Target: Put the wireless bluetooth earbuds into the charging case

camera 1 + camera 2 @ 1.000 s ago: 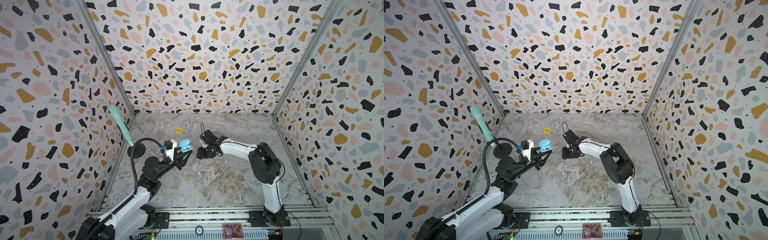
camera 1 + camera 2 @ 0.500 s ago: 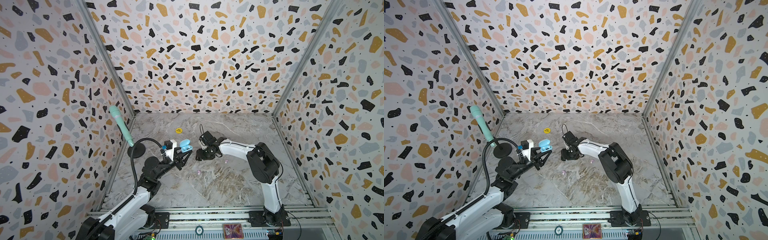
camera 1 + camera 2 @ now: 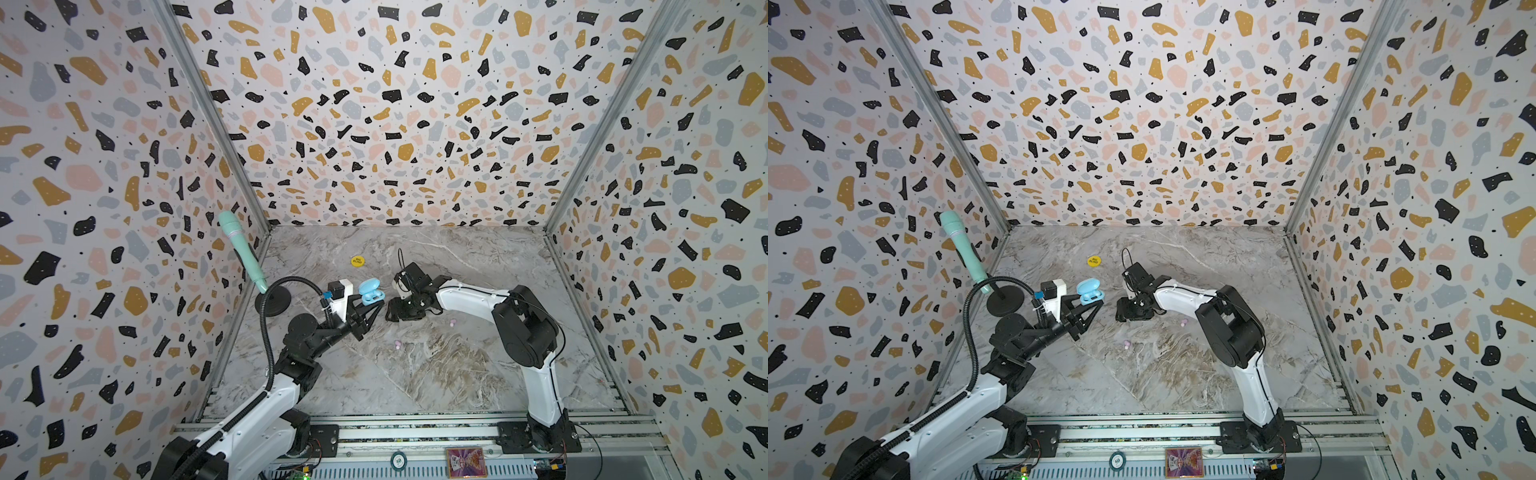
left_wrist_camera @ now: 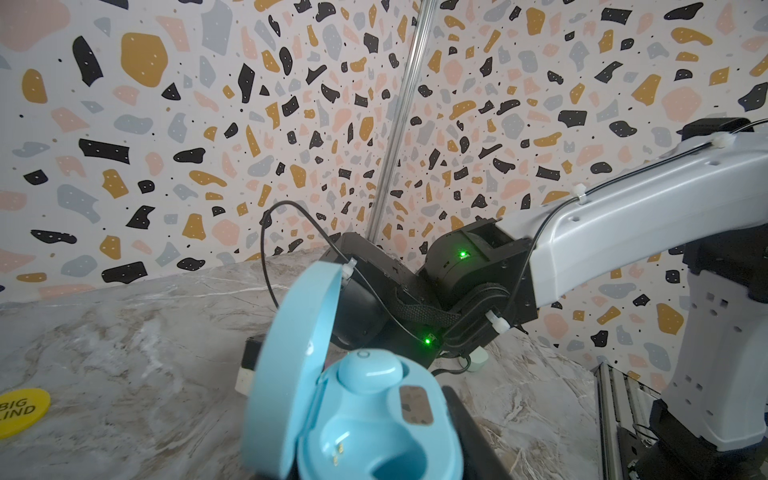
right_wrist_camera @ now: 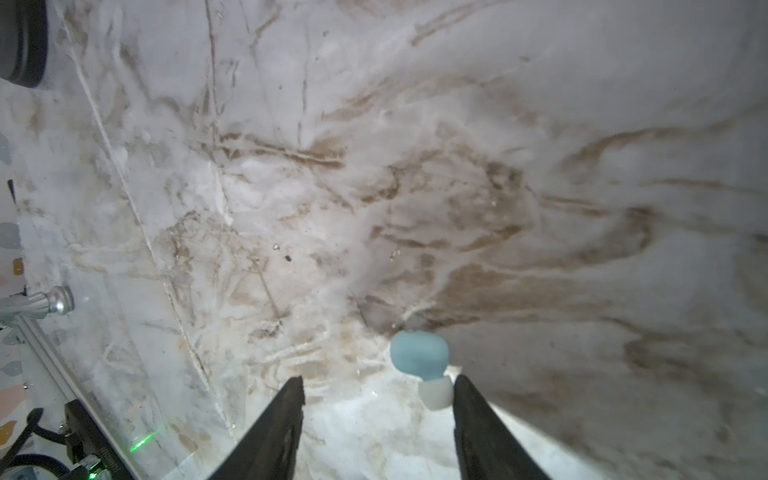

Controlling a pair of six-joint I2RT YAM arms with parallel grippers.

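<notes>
We hold the open charging case (image 3: 371, 291) clamped in our left end effector (image 3: 374, 302). The right end effector (image 5: 379, 381) stands apart, with a blue earbud (image 5: 419, 353) just ahead of it.

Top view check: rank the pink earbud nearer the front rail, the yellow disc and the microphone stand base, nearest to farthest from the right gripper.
In a top view, from the right gripper:
1. pink earbud: just in front of it, toward the front rail.
2. yellow disc: behind it, to the left.
3. microphone stand base: far left, by the wall.
</notes>
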